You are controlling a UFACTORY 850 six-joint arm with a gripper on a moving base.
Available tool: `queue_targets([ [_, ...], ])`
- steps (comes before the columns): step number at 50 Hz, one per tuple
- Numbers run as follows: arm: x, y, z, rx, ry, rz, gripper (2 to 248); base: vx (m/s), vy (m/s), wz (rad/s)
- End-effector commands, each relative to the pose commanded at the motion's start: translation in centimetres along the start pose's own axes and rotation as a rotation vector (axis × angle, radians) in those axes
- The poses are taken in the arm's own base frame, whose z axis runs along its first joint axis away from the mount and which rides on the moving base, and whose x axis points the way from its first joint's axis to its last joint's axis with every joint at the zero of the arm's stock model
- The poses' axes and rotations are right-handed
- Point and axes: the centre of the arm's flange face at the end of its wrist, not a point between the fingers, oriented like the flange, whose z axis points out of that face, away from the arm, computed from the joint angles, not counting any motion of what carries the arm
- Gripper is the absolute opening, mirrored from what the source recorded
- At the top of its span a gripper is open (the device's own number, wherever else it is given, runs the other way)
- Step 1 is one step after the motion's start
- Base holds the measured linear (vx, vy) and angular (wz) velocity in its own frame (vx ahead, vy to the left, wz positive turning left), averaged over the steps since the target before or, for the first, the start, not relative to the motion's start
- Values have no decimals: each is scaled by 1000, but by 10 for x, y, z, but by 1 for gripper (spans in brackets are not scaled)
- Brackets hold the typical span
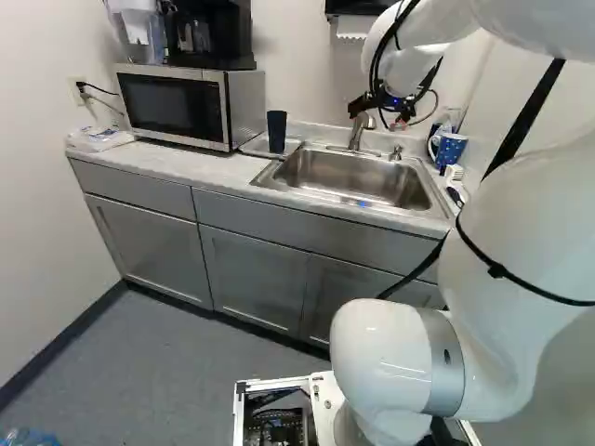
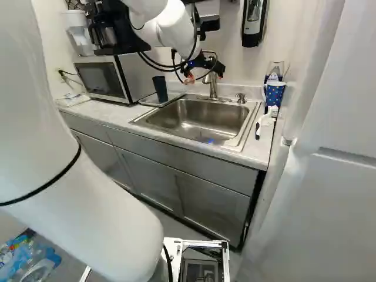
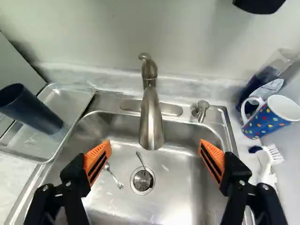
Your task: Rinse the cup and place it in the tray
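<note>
Dark cup (image 1: pixel 276 132) stood upright in metal tray (image 3: pixel 72 101), left of sink (image 3: pixel 187 187). Gripper (image 2: pixel 203 69) hung over sink, fingers spread wide, faucet (image 3: pixel 151 117) rising ahead. Mug (image 3: pixel 268 120) and brush (image 3: pixel 266 161) crowded right edge; open room lay between near and far rims, above spoons (image 3: pixel 114 177).

pale counter (image 1: pixel 209 168) — with inset sink (image 3: pixel 187 185) — bears microwave (image 1: pixel 175 104), metal tray (image 3: pixel 75 101), dotted mug (image 3: pixel 266 124) and white brush (image 3: pixel 266 164)

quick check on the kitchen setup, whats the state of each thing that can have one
gripper: open, holding nothing
dark blue cup: upright on the tray
metal tray: flat, holding the cup
faucet: off, no water visible
polka-dot mug: upright
microwave: door shut
cabinet doors: shut
</note>
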Motion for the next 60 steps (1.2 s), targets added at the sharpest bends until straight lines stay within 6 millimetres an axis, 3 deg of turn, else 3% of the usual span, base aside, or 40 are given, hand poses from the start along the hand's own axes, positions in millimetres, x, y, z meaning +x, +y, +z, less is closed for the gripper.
queue_targets([
  [20,-26,3,-16,-1,-139,6,247,0,0,0],
  [60,-26,4,-17,-1,-140,7,247,0,0,0],
])
